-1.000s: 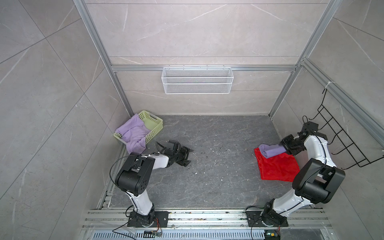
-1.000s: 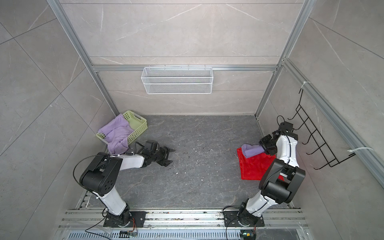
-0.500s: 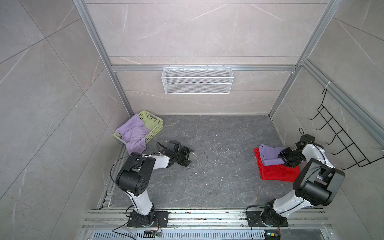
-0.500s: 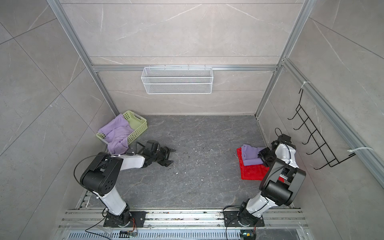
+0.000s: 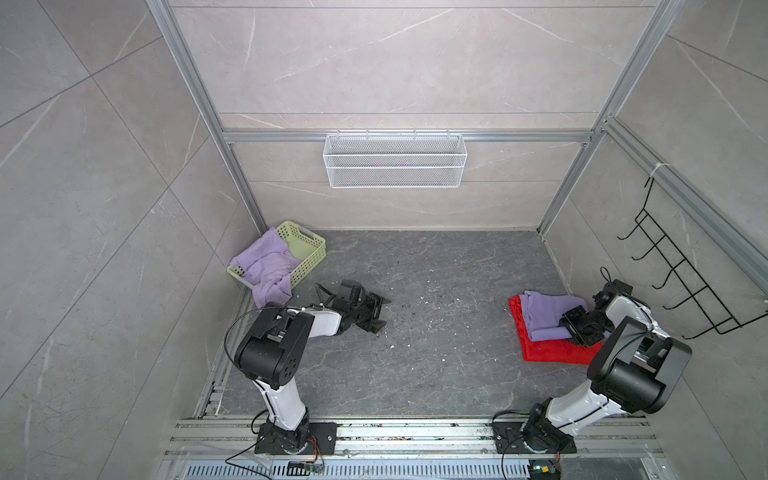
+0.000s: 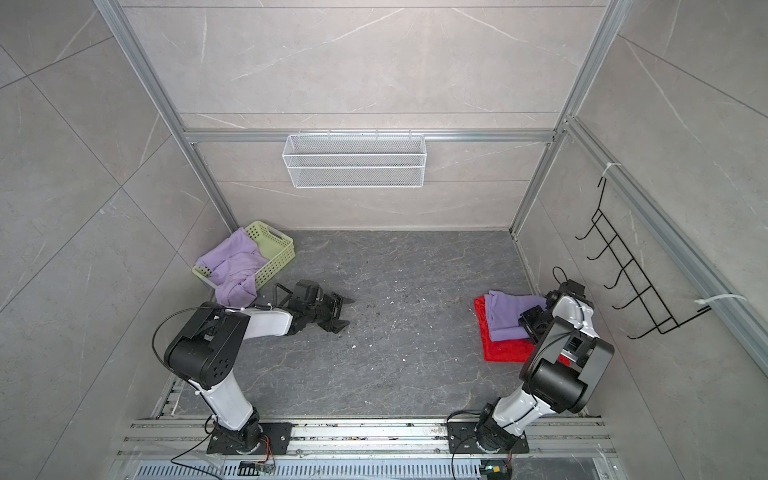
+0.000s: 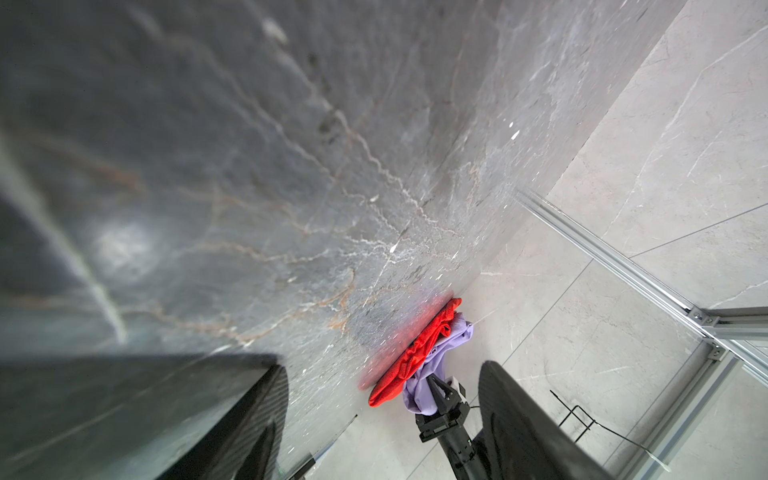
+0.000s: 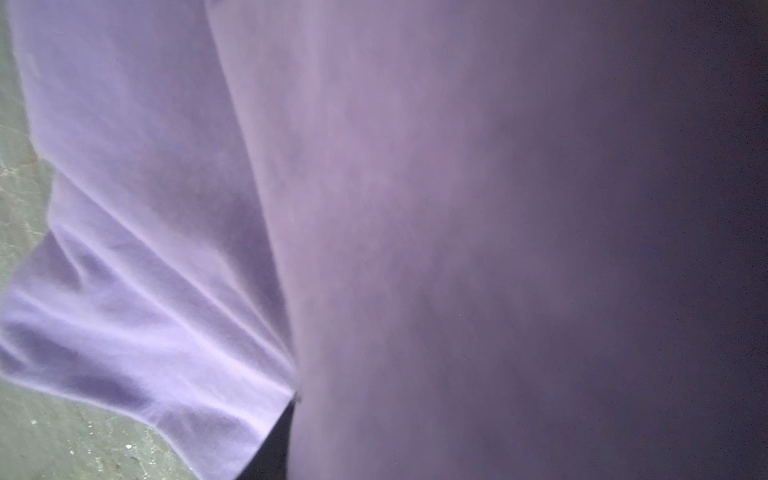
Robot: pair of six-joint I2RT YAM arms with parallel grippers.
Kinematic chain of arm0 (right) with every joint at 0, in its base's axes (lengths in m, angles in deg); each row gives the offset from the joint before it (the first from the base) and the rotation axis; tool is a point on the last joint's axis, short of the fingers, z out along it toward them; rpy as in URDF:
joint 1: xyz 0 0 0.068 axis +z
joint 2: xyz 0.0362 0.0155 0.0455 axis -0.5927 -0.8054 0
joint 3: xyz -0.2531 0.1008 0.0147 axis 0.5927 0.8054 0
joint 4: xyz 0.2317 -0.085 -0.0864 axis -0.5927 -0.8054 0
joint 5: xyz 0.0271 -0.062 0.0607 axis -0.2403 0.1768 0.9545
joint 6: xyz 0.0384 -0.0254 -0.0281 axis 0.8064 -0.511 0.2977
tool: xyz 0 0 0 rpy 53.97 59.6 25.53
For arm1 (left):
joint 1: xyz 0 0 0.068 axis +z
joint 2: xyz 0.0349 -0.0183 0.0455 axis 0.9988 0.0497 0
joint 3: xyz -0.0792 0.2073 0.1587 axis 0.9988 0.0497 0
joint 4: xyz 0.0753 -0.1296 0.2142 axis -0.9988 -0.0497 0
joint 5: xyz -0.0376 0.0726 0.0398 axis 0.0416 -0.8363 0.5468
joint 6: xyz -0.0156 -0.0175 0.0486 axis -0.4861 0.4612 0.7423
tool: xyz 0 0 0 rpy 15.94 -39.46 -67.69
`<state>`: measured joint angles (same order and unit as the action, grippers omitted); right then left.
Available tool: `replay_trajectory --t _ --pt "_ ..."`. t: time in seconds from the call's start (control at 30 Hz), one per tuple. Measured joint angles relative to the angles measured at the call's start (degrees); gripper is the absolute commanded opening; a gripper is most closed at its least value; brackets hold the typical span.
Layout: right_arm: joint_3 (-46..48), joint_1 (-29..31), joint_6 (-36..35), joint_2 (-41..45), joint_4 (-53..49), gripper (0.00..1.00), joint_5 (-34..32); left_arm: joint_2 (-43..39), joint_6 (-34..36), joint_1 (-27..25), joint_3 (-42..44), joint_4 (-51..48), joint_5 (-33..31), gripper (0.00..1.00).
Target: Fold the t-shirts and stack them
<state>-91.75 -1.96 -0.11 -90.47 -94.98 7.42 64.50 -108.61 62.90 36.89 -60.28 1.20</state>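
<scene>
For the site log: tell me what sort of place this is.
Probably a robot test cell mocked up as a tiled laundry corner: two arms bolted to a floor rail, aluminium framing on tiled walls, a basket of tees.

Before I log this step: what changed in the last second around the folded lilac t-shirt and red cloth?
The right gripper lowered the folded lilac cotton t-shirt toward the robot's side and laid it on the flat red cloth; it still appears clamped on the shirt's edge, no release visible. Unchanged: the open left gripper on the floor, the crumpled lilac t-shirt in the pale green plastic basket.
</scene>
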Motion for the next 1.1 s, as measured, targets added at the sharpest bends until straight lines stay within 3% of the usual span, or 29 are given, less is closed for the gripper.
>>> replay_trajectory --t 0.03,0.07,0.23,0.5,0.67,0.93,1.1 --pt "0.3 -0.1 -0.2 0.1 0.2 0.44 -0.1 0.2 0.0 0.0 -0.3 0.0 0.1 0.76" --pt "0.6 -0.2 -0.2 0.4 0.4 0.47 -0.1 0.3 0.0 0.0 -0.5 -0.1 0.1 0.76" --pt "0.9 -0.2 -0.4 5.1 -0.5 0.49 -1.7 1.9 0.0 0.0 -2.3 -0.1 0.5 0.76" --pt "-2.3 -0.3 -0.8 11.7 -5.9 0.63 -7.4 2.4 0.0 0.0 -3.0 -0.3 0.8 0.75" --pt "-2.3 -0.5 -0.4 11.6 -8.2 0.82 -11.3 2.4 0.0 0.0 -3.0 -0.3 1.0 0.76" --pt "-0.8 -0.7 0.7 12.0 -9.0 0.74 -12.4 2.4 0.0 0.0 -3.0 -0.3 1.0 0.75" --pt "-0.5 -0.7 2.4 18.0 -10.2 0.68 -12.0 2.4 0.0 0.0 -3.0 -0.3 1.0 0.75"
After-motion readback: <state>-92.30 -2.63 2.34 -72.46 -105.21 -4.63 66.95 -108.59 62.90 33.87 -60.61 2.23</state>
